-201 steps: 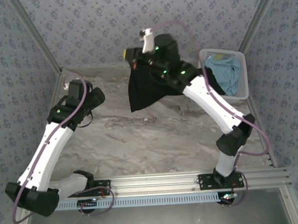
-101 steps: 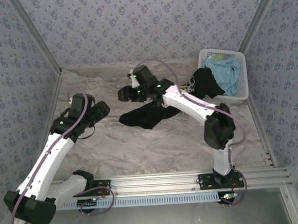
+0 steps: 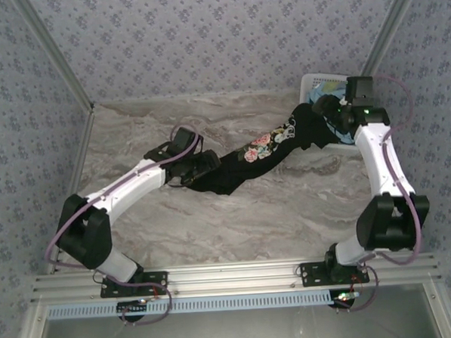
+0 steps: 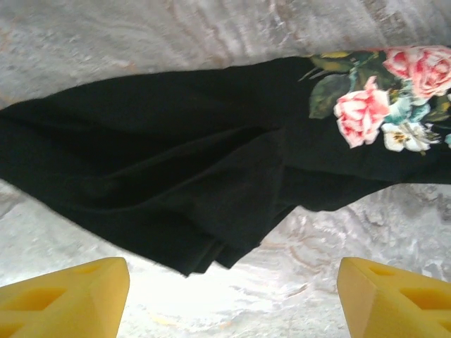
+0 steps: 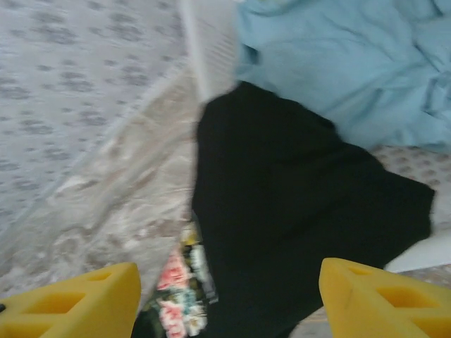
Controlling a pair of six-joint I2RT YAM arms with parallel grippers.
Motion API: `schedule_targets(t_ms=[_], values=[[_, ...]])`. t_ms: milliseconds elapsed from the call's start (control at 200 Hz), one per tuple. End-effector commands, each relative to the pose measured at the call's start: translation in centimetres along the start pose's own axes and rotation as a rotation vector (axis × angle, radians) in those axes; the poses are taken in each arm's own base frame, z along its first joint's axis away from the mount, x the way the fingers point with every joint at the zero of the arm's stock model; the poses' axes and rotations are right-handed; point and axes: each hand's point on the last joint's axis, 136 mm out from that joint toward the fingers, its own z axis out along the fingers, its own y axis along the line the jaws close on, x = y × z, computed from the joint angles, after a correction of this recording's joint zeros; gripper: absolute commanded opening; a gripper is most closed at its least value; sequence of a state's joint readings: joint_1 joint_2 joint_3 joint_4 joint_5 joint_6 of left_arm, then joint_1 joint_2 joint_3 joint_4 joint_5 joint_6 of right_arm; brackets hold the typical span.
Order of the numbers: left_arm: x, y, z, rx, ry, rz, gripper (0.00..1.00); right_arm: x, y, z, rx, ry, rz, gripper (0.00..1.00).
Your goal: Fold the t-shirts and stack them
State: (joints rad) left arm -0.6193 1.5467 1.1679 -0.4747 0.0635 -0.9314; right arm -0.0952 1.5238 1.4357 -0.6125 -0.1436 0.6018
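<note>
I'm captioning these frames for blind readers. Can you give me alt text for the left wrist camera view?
A rumpled black t-shirt with a pink and white rose print at its right end lies across a grey marbled table. The left arm's two yellow jaws sit in the bottom corners, wide open and gripping nothing.

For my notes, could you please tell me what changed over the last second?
The right fingers lowered the black rose-print t-shirt onto the marble table, let go and swung to the white lattice basket. The left fingers moved to its other end. The light blue t-shirt stayed inside.
</note>
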Motion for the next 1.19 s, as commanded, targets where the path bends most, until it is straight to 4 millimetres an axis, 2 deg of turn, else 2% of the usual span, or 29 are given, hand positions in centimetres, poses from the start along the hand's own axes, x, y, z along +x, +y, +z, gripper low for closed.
schedule_targets(t_ms=[0, 120, 320, 375, 475, 550, 670, 749, 864, 1009, 1039, 1079, 1099, 1129, 1149, 1189], values=[[-1.7, -3.0, -1.6, 0.084, -0.048, 0.048, 0.78, 2.5, -2.2, 3.7, 0.039, 0.164, 0.003, 0.7], [-2.4, -3.9, -3.0, 0.126, -0.09, 0.091, 0.78, 3.3, -4.7, 6.1, 0.105, 0.223, 0.051, 0.69], [-3.5, -5.9, -6.1, 0.25, -0.198, 0.151, 0.77, 4.6, -6.9, 7.2, 0.185, 0.279, 0.106, 0.6], [-3.6, -6.0, -6.6, 0.254, -0.213, 0.155, 0.77, 4.8, -7.1, 7.5, 0.19, 0.277, 0.12, 0.49], [-3.7, -6.0, -7.1, 0.248, -0.217, 0.164, 0.76, 3.9, -6.8, 7.7, 0.185, 0.238, 0.118, 0.14], [-3.6, -5.8, -7.1, 0.24, -0.212, 0.165, 0.76, 2.5, -6.3, 7.2, 0.177, 0.182, 0.103, 0.0], [-3.6, -5.5, -7.3, 0.232, -0.217, 0.162, 0.76, 0.4, -4.3, 5.5, 0.141, 0.091, 0.072, 0.0], [-3.5, -5.2, -7.5, 0.222, -0.222, 0.164, 0.75, -1.5, -1.7, 3.3, 0.091, -0.005, 0.035, 0.0], [-3.6, -4.9, -7.7, 0.209, -0.227, 0.166, 0.75, -2.6, 1.8, 0.3, 0.031, -0.081, -0.033, 0.0], [-3.6, -4.7, -7.6, 0.197, -0.227, 0.169, 0.75, -2.6, 5.5, -2.5, -0.029, -0.135, -0.119, 0.0], [-3.5, -4.7, -7.5, 0.197, -0.226, 0.168, 0.75, -2.3, 5.9, -2.8, -0.021, -0.132, -0.139, 0.0], [-3.5, -4.6, -7.5, 0.191, -0.224, 0.168, 0.75, -1.1, 5.3, -2.7, 0.023, -0.077, -0.129, 0.0], [-3.5, -4.6, -7.5, 0.191, -0.222, 0.168, 0.75, -0.6, 4.4, -2.6, 0.059, -0.046, -0.122, 0.09], [-3.4, -4.6, -7.4, 0.192, -0.219, 0.169, 0.75, 0.2, 2.8, -2.2, 0.103, 0.001, -0.063, 0.33], [-3.4, -4.7, -7.4, 0.194, -0.218, 0.168, 0.75, 0.6, 1.9, -1.9, 0.112, 0.028, 0.001, 0.45], [-3.4, -4.7, -7.4, 0.198, -0.215, 0.168, 0.75, 1.8, 0.3, -1.2, 0.095, 0.076, 0.114, 0.56]])
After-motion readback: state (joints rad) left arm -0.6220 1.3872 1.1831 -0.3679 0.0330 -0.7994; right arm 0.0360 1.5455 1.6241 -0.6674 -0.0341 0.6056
